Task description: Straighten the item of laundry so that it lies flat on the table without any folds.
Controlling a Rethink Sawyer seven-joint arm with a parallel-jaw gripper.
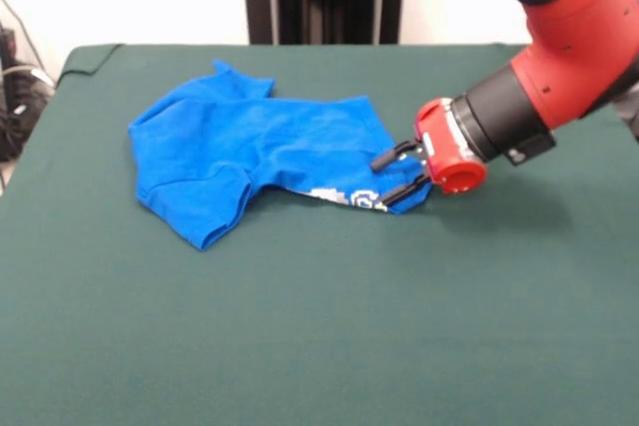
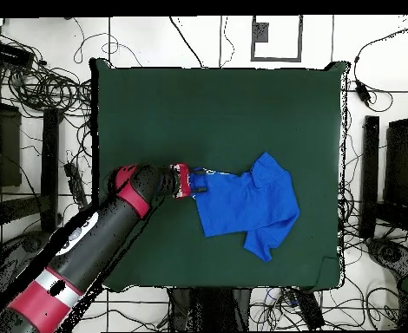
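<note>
Front view: the gripper [image 1: 401,173] is at the edge of the blue shirt [image 1: 250,147], down low by the table [image 1: 319,326].

From where I stand, the shirt lies crumpled a bit past the middle of the green table, with one sleeve [image 1: 205,212] folded and some white letters [image 1: 344,197] peeking out from under the hem. The two black fingers [image 1: 387,159] have a gap between them and sit around the shirt's corner, not squeezed shut yet. To do this well, I think it should pinch just the top layer, then pull slowly sideways and away from the bunched part, staying low so the cloth slides flat. In the overhead view the shirt [image 2: 246,204] has plenty of bare table around it to spread out.
</note>
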